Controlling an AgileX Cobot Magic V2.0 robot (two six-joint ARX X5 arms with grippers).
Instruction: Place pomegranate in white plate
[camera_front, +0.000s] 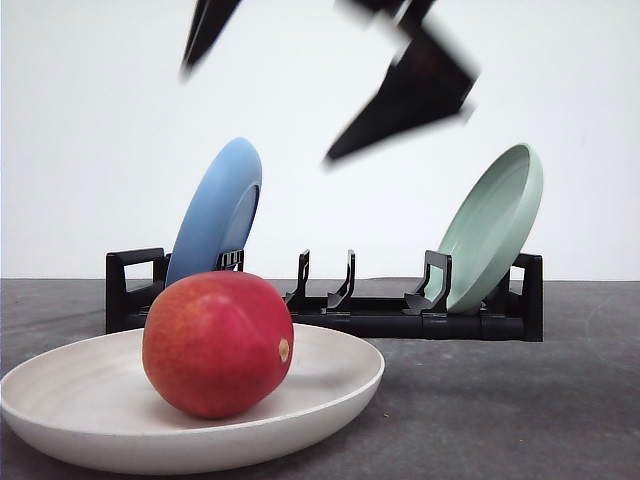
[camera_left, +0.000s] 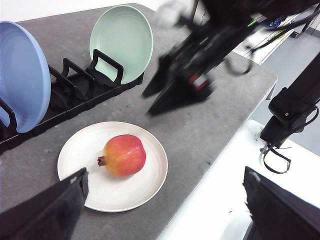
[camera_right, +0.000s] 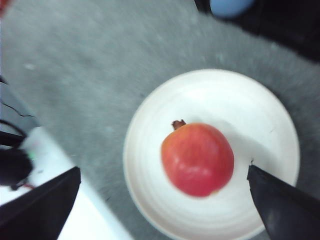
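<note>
Pomegranate (camera_front: 217, 343) resting on its side in the white plate (camera_front: 330, 395), a little off the plate's centre, red and glossy with a yellowish blush, tan calyx nub pointing sideways. Free of any fingers, nothing touching it. White plate flat on the grey tabletop (camera_front: 520, 410), near the front edge, just in front of the black dish rack (camera_front: 400, 315). In the rack, a blue plate (camera_front: 215, 210) standing tilted on edge at the left end and a pale green plate (camera_front: 492, 225) leaning at the right end, empty slots between them. Raised well above the tabletop, right gripper (camera_left: 167, 92), blurred, fingers spread apart and holding nothing, hanging over the stretch between rack and white plate. From the right wrist view, pomegranate (camera_right: 198, 159) directly below and between the two dark fingers (camera_right: 282, 207), well clear of both. Left gripper (camera_left: 165, 205) also high above the tabletop, fingers (camera_left: 47, 210) set wide apart and empty, with the white plate (camera_left: 82, 150) and pomegranate (camera_left: 124, 155) seen beneath. Blue plate (camera_left: 20, 75) and pale green plate (camera_left: 122, 42) upright in the rack (camera_left: 75, 85) behind the white plate in the left wrist view.
</note>
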